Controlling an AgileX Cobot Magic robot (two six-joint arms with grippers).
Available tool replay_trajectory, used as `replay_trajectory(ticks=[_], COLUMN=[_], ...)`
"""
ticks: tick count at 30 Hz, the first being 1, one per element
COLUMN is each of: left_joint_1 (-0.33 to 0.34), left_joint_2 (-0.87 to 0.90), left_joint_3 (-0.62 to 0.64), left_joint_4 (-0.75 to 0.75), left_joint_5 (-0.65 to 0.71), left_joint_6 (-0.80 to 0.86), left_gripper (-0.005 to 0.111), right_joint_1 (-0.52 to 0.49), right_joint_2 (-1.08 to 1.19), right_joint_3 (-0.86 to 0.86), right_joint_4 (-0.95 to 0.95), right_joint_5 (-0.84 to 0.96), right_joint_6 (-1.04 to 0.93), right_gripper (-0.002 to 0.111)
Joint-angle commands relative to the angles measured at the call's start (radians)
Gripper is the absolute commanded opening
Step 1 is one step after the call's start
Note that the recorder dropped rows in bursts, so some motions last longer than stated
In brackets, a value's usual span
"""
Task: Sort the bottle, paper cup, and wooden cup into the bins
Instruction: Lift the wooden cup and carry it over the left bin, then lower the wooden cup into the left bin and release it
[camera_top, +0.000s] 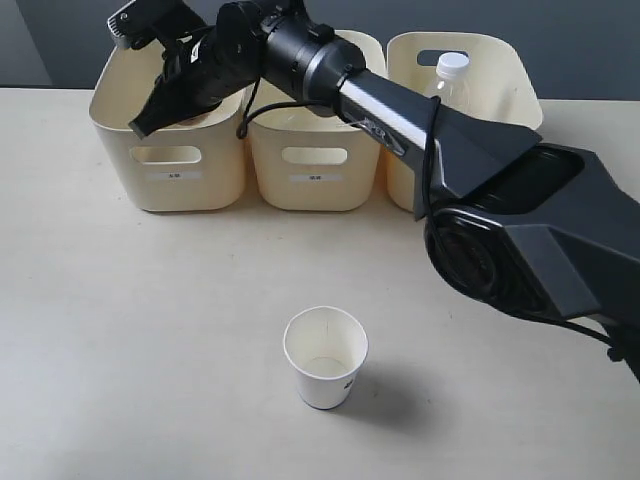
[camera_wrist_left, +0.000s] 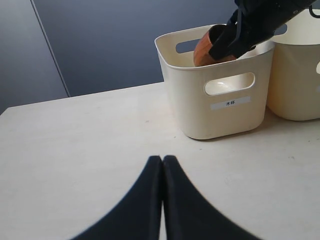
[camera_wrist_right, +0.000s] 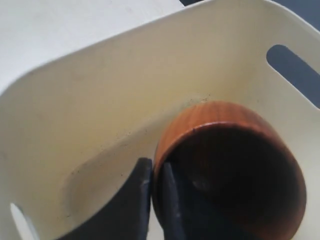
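Reddish-brown wooden cup (camera_wrist_right: 225, 165) pinched by its rim in the right gripper (camera_wrist_right: 156, 200), inside the bin (camera_top: 168, 160) nearest the far left corner, seemingly off its floor. Left gripper (camera_wrist_left: 162, 195) closed on nothing, low over the worktop (camera_top: 120, 330). Paper cup (camera_top: 325, 356) upright near the front edge; bottle (camera_top: 450, 80) in the far right bin (camera_top: 470, 60).

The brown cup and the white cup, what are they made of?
The wooden cup looks like wood: reddish-brown, with grain lines and a smooth, slightly shiny surface. The paper cup looks like thin matte white paper with a rolled rim, though its inside may be coated.
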Motion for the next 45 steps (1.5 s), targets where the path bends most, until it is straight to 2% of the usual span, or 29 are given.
replay_trajectory(ticks=[1, 14, 35, 37, 42, 45], left_joint_1=[-0.004, -0.004, -0.004, -0.004, -0.004, -0.004], left_joint_2=[-0.005, -0.005, -0.005, -0.005, -0.005, -0.005], left_joint_3=[0.001, 0.001, 0.001, 0.001, 0.001, 0.001], left_joint_4=[0.000, 0.000, 0.000, 0.000, 0.000, 0.000], left_joint_5=[0.002, 0.002, 0.002, 0.002, 0.002, 0.002], left_joint_6=[-0.002, -0.002, -0.002, -0.002, -0.002, -0.002], left_gripper=[0.000, 0.000, 0.000, 0.000, 0.000, 0.000], right_joint_1=[-0.006, -0.006, -0.006, -0.006, -0.006, -0.006], right_joint_2=[0.001, 0.019, 0.019, 0.019, 0.019, 0.019], right_joint_3=[-0.012, -0.012, -0.012, -0.012, -0.012, -0.012], right_joint_4=[0.013, 0.015, 0.016, 0.016, 0.016, 0.015], right_joint_5=[-0.036, -0.082, -0.028, -0.024, -0.016, -0.018], right_joint_6=[0.001, -0.001, 0.022, 0.022, 0.039, 0.049], right_gripper=[-0.001, -0.001, -0.001, 0.004, 0.029, 0.032])
